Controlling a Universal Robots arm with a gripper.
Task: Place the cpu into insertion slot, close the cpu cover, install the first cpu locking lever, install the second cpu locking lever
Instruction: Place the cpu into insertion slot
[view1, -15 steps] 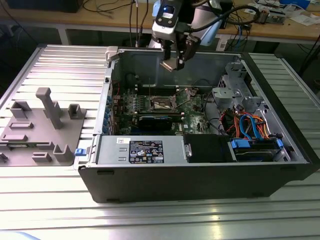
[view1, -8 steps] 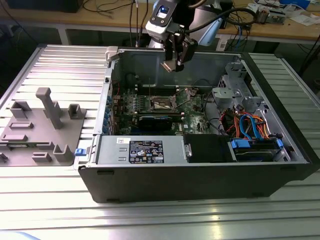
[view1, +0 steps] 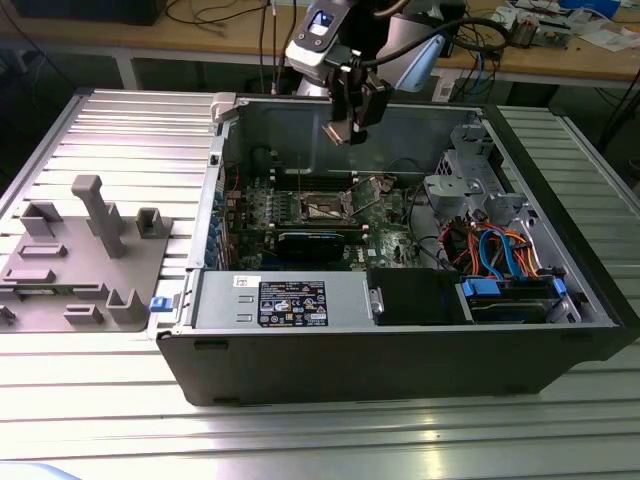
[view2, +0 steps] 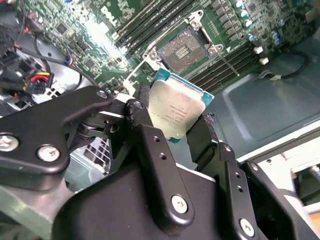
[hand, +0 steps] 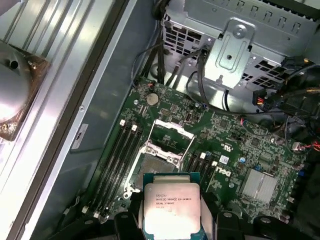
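My gripper (view1: 350, 118) hangs above the open computer case, shut on the cpu (view1: 340, 132), a small square chip with a silver-grey top. In both wrist views the cpu (view2: 177, 110) (hand: 171, 205) sits clamped by its edges between the black fingers (view2: 145, 130), with its metal top showing. Below it on the green board lies the insertion slot (view1: 322, 207) (view2: 182, 47) (hand: 151, 167), dark-centred and uncovered. The cpu cover (hand: 170, 134), a thin silvery frame, is swung open beside the slot. The cpu is well above the slot and touches nothing but the fingers.
A silver-grey power-supply box (view1: 290, 300) lines the case's near side. A drive cage with blue and orange cables (view1: 500, 250) fills the exterior view's right. Memory slots (hand: 117, 160) flank the socket. A grey fixture tray (view1: 80, 250) stands outside the case on the exterior view's left.
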